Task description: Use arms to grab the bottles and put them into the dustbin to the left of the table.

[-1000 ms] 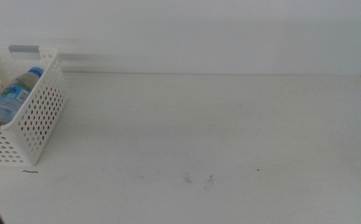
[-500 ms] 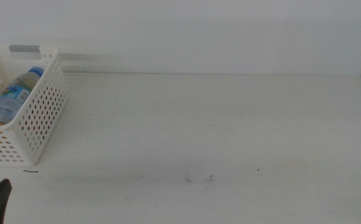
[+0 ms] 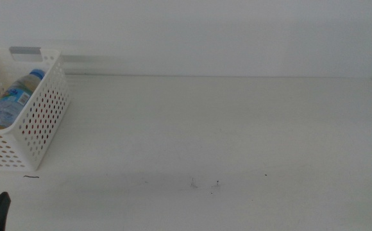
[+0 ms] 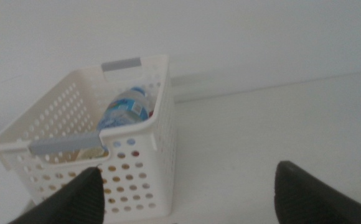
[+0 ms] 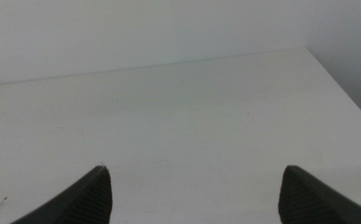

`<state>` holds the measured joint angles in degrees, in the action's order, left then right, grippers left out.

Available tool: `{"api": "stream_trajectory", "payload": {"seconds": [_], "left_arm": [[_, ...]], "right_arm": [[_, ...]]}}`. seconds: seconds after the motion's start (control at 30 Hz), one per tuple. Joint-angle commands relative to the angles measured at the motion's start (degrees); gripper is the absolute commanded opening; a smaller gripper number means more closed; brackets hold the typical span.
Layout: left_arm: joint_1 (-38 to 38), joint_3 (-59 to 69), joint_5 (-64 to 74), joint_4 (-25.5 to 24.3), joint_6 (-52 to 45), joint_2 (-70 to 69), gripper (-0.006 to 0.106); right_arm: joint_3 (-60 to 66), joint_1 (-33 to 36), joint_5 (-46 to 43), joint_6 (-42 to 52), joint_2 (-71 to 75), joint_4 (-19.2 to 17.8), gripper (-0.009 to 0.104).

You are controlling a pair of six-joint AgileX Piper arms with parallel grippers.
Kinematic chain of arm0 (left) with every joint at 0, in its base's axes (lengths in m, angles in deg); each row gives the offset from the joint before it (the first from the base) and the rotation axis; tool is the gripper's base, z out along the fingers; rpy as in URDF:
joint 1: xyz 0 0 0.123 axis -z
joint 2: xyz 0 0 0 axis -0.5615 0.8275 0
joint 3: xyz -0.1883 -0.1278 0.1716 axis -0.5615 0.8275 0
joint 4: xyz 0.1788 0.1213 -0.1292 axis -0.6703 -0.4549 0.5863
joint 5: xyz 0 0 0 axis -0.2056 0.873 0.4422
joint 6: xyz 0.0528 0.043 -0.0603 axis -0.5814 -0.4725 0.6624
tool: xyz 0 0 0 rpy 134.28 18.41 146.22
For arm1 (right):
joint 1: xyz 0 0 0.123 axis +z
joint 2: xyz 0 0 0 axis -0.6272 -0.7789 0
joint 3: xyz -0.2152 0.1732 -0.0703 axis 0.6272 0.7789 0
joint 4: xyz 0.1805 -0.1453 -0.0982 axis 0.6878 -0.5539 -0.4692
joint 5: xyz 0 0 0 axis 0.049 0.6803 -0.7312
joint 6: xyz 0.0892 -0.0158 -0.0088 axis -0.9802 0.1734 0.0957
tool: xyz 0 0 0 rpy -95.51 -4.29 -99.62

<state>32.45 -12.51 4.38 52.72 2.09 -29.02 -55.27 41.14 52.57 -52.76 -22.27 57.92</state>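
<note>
Backdrop is one plain white wall (image 3: 224, 35) running the full width behind the table (image 3: 237, 128); no texture visible on it. Wall meets the tabletop's far edge in a straight seam, slightly shadowed. Tabletop is flat white with a few small dark specks (image 3: 205, 185) on its near part (too small to tell what they are). In the right wrist view a greyer surface (image 5: 355, 43) sits past the table's corner, darker than the wall; can't tell if it's another wall or shadow. A faint grey streak (image 3: 93, 61) runs along the wall just above the seam. Lighting is soft, even and diffuse; shadows are weak. No floor visible.
</note>
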Motion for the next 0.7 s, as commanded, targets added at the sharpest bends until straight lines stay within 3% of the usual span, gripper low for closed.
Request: {"api": "stream_trajectory", "payload": {"seconds": [0.0,0.03,0.1,0.17,0.67], "left_arm": [[0.02,0.85,-1.56,-2.48,5.06,-0.21,0.093],[0.02,0.85,-1.56,-4.50,11.00,-0.21,0.093],[0.02,0.85,1.58,-13.97,21.24,-0.21,0.093],[0.13,0.85,1.82,-18.00,25.23,-0.21,0.093],[0.13,0.85,0.57,-19.19,25.34,-0.21,0.093]], "right_arm": [[0.24,-0.28,-0.49,0.22,0.21,0.08,0.069],[0.24,-0.28,-0.49,0.22,0.21,0.08,0.069],[0.24,-0.28,-0.49,0.22,0.21,0.08,0.069],[0.24,-0.28,-0.49,0.22,0.21,0.08,0.069],[0.24,-0.28,-0.49,0.22,0.21,0.08,0.069]]}}
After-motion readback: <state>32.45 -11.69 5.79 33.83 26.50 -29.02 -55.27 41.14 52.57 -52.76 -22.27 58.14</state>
